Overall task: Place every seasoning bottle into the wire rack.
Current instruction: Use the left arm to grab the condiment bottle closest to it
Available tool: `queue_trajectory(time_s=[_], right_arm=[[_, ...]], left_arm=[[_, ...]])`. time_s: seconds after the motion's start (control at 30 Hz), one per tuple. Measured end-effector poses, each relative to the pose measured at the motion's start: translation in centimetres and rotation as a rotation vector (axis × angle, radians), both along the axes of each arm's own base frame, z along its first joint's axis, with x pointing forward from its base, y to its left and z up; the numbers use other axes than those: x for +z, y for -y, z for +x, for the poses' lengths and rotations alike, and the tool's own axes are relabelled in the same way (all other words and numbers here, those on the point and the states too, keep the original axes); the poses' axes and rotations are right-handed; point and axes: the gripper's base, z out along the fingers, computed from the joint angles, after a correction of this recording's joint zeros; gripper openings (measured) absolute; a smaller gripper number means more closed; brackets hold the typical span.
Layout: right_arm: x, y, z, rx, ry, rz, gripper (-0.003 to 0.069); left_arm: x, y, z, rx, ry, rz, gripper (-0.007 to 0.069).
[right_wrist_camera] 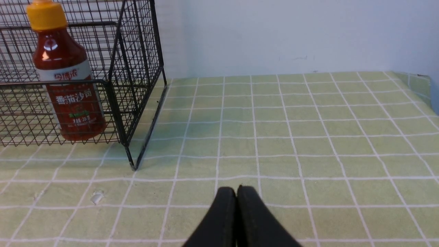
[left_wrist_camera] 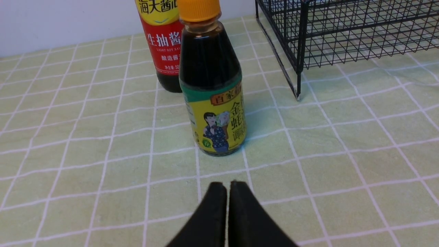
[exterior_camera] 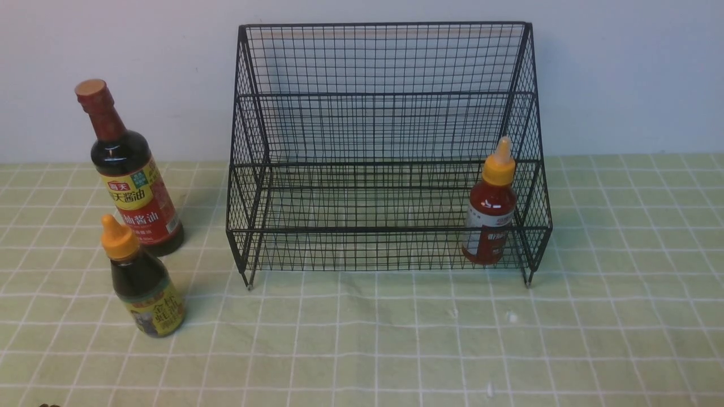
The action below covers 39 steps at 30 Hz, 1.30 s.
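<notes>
The black wire rack [exterior_camera: 384,164] stands at the middle back of the table. Inside its lower tier, at the right end, the small red bottle [exterior_camera: 490,217] with an orange nozzle cap stands upright. Left of the rack, on the cloth, stand the tall dark soy-sauce bottle [exterior_camera: 131,181] and, in front of it, the small dark bottle [exterior_camera: 144,288] with a yellow label. My left gripper [left_wrist_camera: 228,185] is shut and empty, a short way in front of the small dark bottle [left_wrist_camera: 212,92]. My right gripper [right_wrist_camera: 236,189] is shut and empty over bare cloth, apart from the rack's right leg [right_wrist_camera: 132,166].
A green checked cloth [exterior_camera: 396,339] covers the table, with a white wall behind. The cloth's right edge [right_wrist_camera: 423,85] shows in the right wrist view. A few small white specks [right_wrist_camera: 97,197] lie on the cloth in front of the rack.
</notes>
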Motion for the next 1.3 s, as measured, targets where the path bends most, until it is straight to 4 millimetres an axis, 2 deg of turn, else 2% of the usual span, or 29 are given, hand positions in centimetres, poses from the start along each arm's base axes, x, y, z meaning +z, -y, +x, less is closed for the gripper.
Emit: queue_trajectory(time_s=[0.17, 0.4, 0.5, 0.67, 0.77, 0.9, 1.03, 1.07, 1.1, 1.13, 1.3], right_arm=[[0.0, 0.0, 0.0, 0.0, 0.0, 0.0, -0.0014], [0.0, 0.0, 0.0, 0.0, 0.0, 0.0, -0.0014], [0.0, 0.0, 0.0, 0.0, 0.0, 0.0, -0.0014], [0.0, 0.0, 0.0, 0.0, 0.0, 0.0, -0.0014], [0.0, 0.0, 0.0, 0.0, 0.0, 0.0, -0.0014], [0.0, 0.0, 0.0, 0.0, 0.0, 0.0, -0.0014], [0.0, 0.0, 0.0, 0.0, 0.0, 0.0, -0.0014], [0.0, 0.0, 0.0, 0.0, 0.0, 0.0, -0.0014], [0.0, 0.0, 0.0, 0.0, 0.0, 0.0, -0.0014], [0.0, 0.0, 0.0, 0.0, 0.0, 0.0, -0.0014], [0.0, 0.0, 0.0, 0.0, 0.0, 0.0, -0.0014]], left_arm=[[0.3, 0.1, 0.1, 0.005, 0.043, -0.059, -0.0006], [2.2, 0.3, 0.4, 0.058, 0.204, -0.476, -0.0006], [3.2, -0.2, 0.5, 0.101, 0.314, -0.597, -0.0006], [5.0, -1.4, 0.2, 0.171, 0.543, -0.598, -0.0006], [5.2, -1.4, 0.1, 0.163, 0.567, -0.528, -0.0006], [6.6, -0.7, 1.1, 0.107, 0.439, -0.362, 0.003], [7.8, -0.3, 2.5, 0.089, 0.318, -0.3, 0.0104], [8.6, -0.1, 3.5, 0.083, 0.246, -0.283, 0.016], [8.8, -0.1, 3.7, 0.082, 0.229, -0.281, 0.0174], [9.6, 0.2, 5.0, 0.073, 0.136, -0.27, 0.0247], [11.8, 1.0, 8.8, 0.041, -0.101, -0.247, 0.0423]])
